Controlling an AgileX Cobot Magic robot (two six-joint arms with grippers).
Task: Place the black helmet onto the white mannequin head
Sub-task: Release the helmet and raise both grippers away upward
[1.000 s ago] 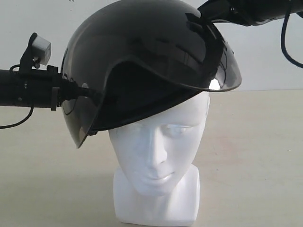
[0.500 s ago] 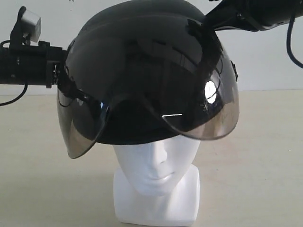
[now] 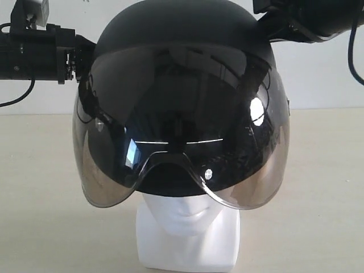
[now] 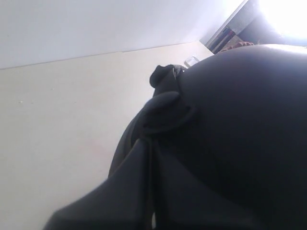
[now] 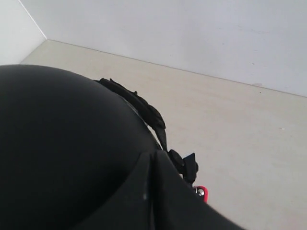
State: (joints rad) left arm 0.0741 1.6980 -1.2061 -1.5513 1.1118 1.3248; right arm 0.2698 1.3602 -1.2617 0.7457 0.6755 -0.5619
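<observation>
The black helmet (image 3: 176,34) sits over the white mannequin head (image 3: 187,242), facing the exterior view. Its smoky visor (image 3: 182,148) hangs down over the face, so only the lips, chin and blocky neck base show. My left gripper (image 3: 85,94) is shut against the outside of the helmet at its left side. My right gripper (image 3: 260,35) is shut against the outside of the shell at the upper right. In the left wrist view the fingers (image 4: 129,187) press on the outside of the shell (image 4: 240,124). The right wrist view shows the right gripper (image 5: 152,165) pressed against the shell (image 5: 62,143).
The head stands on a beige tabletop (image 3: 318,199) before a white wall (image 3: 324,79). A helmet strap with a red buckle (image 5: 202,192) hangs by the right gripper. Cables trail from both arms at the exterior view's edges.
The helmet has swung round and tipped down over the head. Its visor, earlier lifted with the face showing, now covers the face. The left arm has risen.
</observation>
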